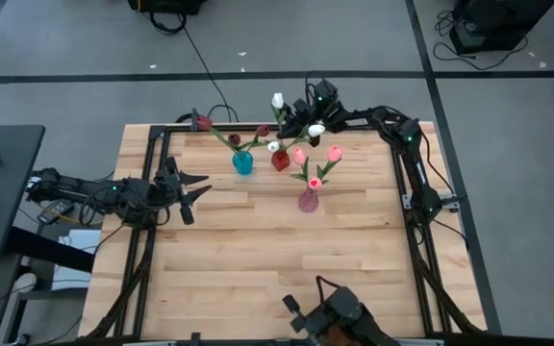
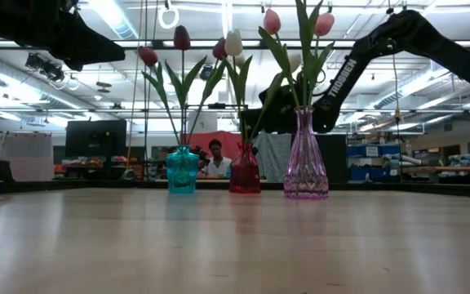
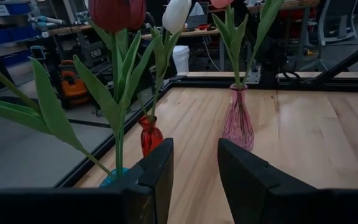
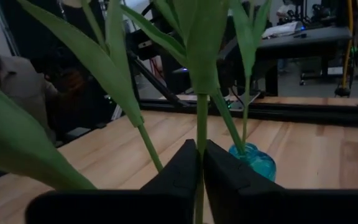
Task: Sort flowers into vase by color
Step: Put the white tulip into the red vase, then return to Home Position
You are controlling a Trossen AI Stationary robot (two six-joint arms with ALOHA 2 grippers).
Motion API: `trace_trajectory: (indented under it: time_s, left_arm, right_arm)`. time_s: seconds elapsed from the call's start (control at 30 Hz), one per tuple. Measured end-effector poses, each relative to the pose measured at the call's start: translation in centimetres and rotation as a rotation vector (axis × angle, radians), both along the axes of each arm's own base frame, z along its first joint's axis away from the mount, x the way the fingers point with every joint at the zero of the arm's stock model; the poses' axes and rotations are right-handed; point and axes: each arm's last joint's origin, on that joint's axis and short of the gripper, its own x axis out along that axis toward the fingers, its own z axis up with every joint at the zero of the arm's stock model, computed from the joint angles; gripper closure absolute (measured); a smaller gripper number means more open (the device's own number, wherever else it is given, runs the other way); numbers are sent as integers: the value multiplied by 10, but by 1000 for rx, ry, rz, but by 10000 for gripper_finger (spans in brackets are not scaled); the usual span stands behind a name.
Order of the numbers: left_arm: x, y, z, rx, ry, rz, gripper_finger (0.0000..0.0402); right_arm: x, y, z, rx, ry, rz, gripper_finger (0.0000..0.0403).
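- The wooden table [image 1: 258, 259] carries three vases in its far half, toward twelve o'clock in the high view.
- The right arm reaches in from two o'clock; the right gripper [image 4: 201, 163] is pinched narrowly around a green stem [image 4: 202, 127], above the red vase [image 1: 280, 160].
- The left arm lies at nine o'clock; the left gripper [image 3: 193, 163] hangs with its fingers parted, holding nothing.
- The pink vase [image 2: 305, 159] holds pink tulips [image 2: 272, 21].
- The blue vase [image 2: 182, 170] holds dark maroon tulips [image 2: 182, 37].
- The red vase holds white tulips [image 2: 233, 42].
- A person [image 2: 216, 160] sits beyond the table.
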Motion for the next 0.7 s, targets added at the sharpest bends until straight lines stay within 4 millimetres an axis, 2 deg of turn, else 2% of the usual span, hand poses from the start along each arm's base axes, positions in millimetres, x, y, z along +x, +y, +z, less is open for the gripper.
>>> trace_trajectory:
  time_s: [0.33,0.47,0.7]
  left_arm:
    - [0,0,0,-1,-1,1,271]
    - [0,0,0,1,0,3,271]
    - [0,1,0,4,0,25,271]
  right_arm:
    - [-12,-11,-1,65,54,-4,260]
    - [-19,-18,-1,76,60,-23,246]
    - [-33,-29,4,84,65,-32,245]
